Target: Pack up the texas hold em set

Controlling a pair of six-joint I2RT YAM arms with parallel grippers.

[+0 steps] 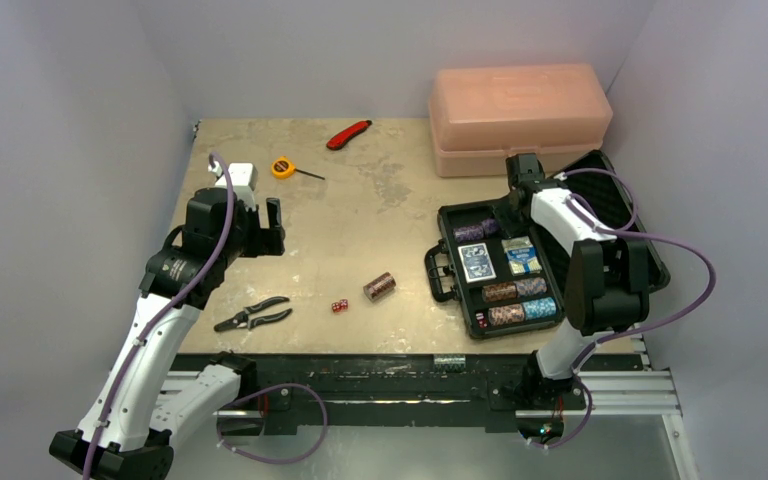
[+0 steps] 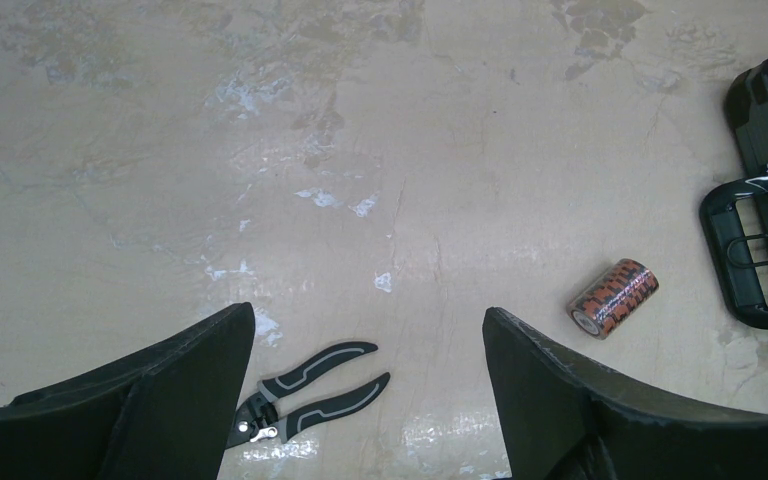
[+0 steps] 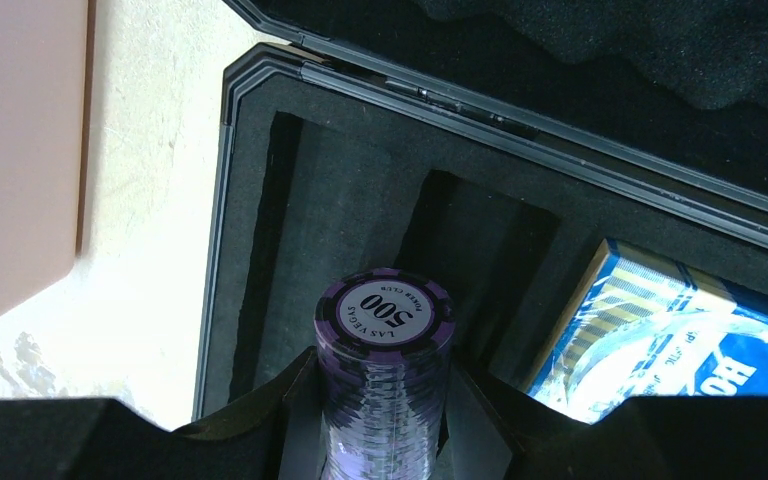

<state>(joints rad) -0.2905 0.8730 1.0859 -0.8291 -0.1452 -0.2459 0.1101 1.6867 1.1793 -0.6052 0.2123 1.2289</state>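
White shells clad the long links of the left arm (image 1: 138,350) and right arm (image 1: 558,212), with 2 sets of blocky black joint housings and black bases. Purple cables (image 1: 682,252) loop loosely along both. The left hand (image 1: 263,232) carries a white box at its wrist and 2 matte black, wedge-shaped fingers (image 2: 160,400), scuffed pale along their edges.

The black case (image 1: 438,275) lay open at the right of the top view, holding two blue card decks (image 1: 477,262), four chip rolls (image 1: 507,315) below them, and a purple 500 chip roll (image 3: 385,340) over its upper-left slots. An orange-black chip roll (image 1: 380,287) lay on its side at mid-frame, with two red dice (image 1: 339,306) near its lower left.
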